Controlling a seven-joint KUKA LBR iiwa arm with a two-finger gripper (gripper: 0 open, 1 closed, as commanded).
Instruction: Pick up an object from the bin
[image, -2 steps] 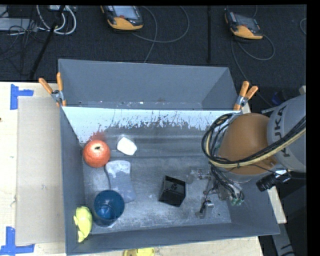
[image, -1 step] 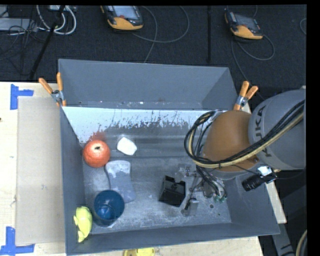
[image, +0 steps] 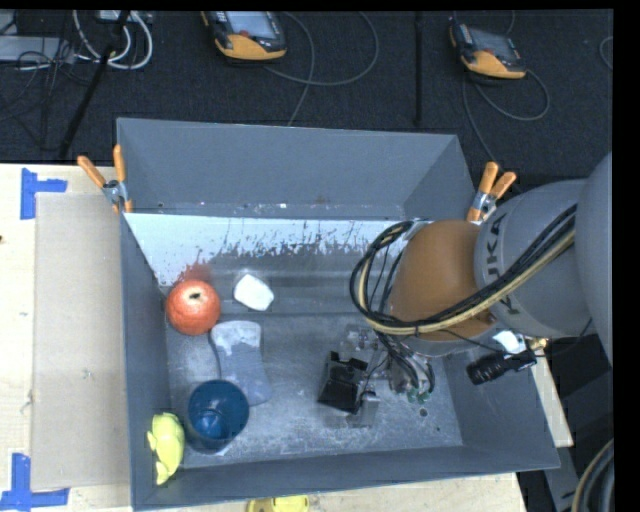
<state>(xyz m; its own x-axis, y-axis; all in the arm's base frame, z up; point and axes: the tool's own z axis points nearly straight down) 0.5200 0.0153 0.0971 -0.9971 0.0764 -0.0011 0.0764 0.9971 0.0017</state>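
The arm (image: 540, 270) comes in from the right, with its orange cover (image: 435, 275) and a loop of cables (image: 375, 280). The black gripper (image: 345, 385) is low down in the grey bin (image: 290, 180), close to the floor on the right side of the middle. I cannot tell how far open it is, or if it has hold of anything.

The things to pick all lie on the left side of the bin, well apart from the gripper. A red apple (image: 193, 306) sits near the back. A small white lump (image: 253, 292) is just beside it. A clear plastic piece (image: 240, 345) lies below them and is the nearest thing to the gripper. A blue cup (image: 217, 413) touches its lower end. A yellow toy (image: 166, 445) sits in the front left corner, beside the cup.
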